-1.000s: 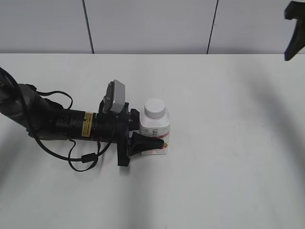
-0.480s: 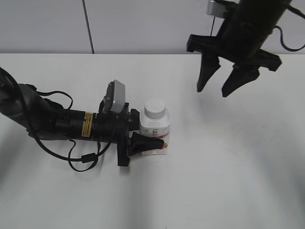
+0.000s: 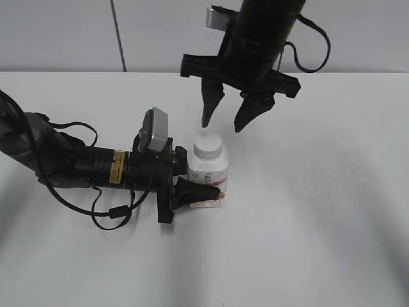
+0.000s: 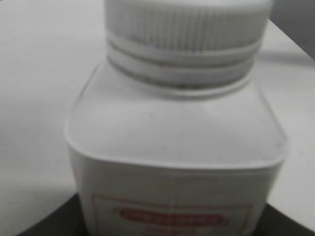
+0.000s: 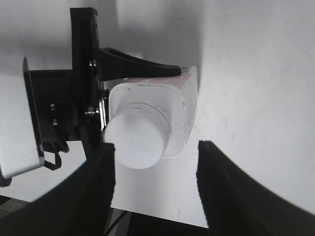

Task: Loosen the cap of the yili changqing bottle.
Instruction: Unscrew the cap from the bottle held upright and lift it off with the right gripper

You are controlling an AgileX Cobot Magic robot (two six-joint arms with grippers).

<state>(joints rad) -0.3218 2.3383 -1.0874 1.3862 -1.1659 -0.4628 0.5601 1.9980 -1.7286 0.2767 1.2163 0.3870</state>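
The yili changqing bottle (image 3: 209, 173) stands upright on the white table, with its white ribbed cap (image 3: 208, 145) on top. My left gripper (image 3: 203, 182) reaches in from the left and is shut on the bottle's body; one black finger crosses the label in front. The bottle (image 4: 177, 147) and cap (image 4: 187, 24) fill the left wrist view. My right gripper (image 3: 222, 126) hangs open just above the cap, fingers pointing down, a little right of it. In the right wrist view the cap (image 5: 138, 142) lies near the left finger (image 5: 93, 196), between the open jaws of the right gripper (image 5: 155, 147).
The left arm and its looped black cable (image 3: 108, 214) lie on the table (image 3: 319, 224) to the left of the bottle. A grey panelled wall (image 3: 64, 32) runs along the table's back edge.
My right gripper has come in from the upper right and down to just above the cap, still open. The left gripper and the bottle have not moved.
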